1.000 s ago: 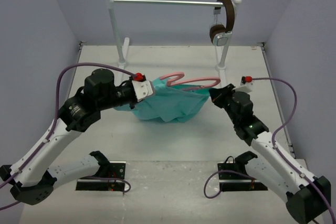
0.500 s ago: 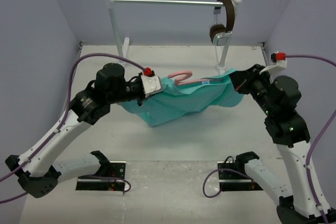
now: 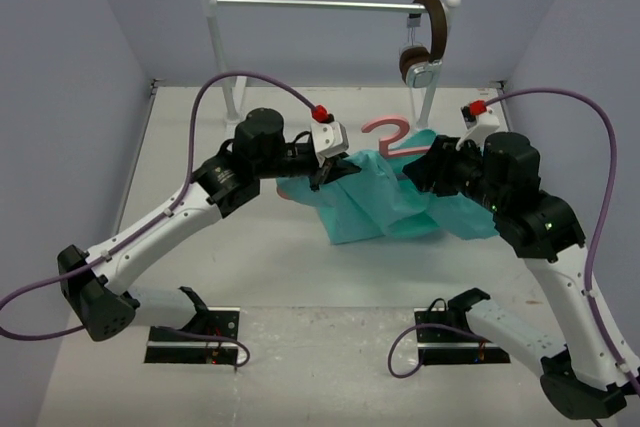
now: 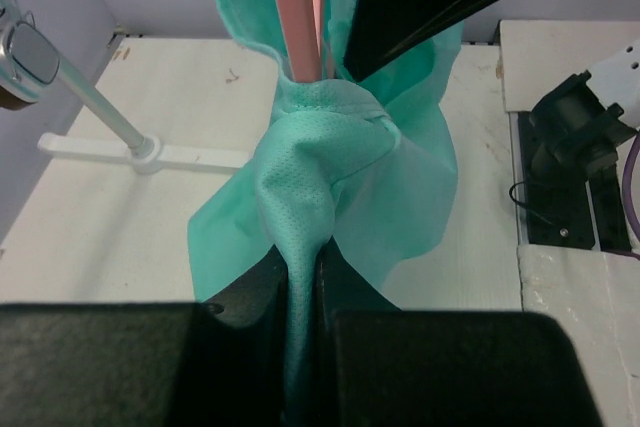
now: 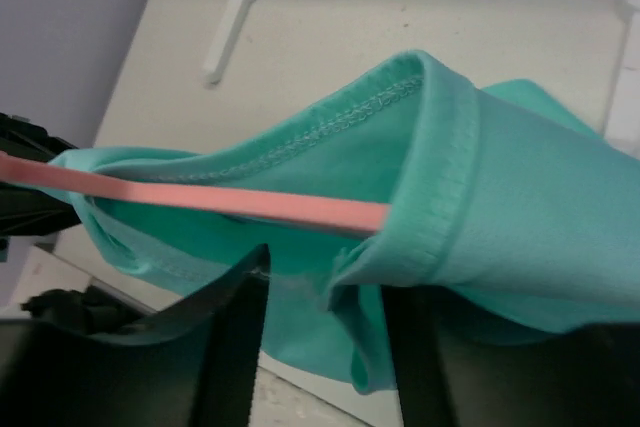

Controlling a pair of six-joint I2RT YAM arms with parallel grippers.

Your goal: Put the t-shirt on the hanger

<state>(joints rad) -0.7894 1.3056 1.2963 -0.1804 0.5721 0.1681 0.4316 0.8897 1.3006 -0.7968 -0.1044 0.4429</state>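
Note:
The teal t-shirt [image 3: 385,202] hangs bunched between both arms above the table. The pink hanger [image 3: 390,132] runs through it, hook sticking out at the far side. My left gripper [image 3: 325,162] is shut on a twisted fold of the t-shirt [image 4: 303,247], and the hanger [image 4: 298,17] rises out of the neck opening just beyond. My right gripper [image 3: 420,172] is at the shirt's right end, jaws apart. In the right wrist view a hemmed edge of the t-shirt [image 5: 450,187] droops loosely between the fingers [image 5: 235,337], with the hanger's bar [image 5: 230,197] just above them.
A white clothes rail [image 3: 320,4] stands at the back, with brown-and-silver headphones [image 3: 422,42] hanging near its right post. Its foot [image 4: 140,152] shows in the left wrist view. Black base mounts [image 3: 195,347] sit at the near edge.
My right gripper has opened from its grip on the shirt's end and moved up. The left arm has swung right and farther back, carrying the shirt and hanger with it.

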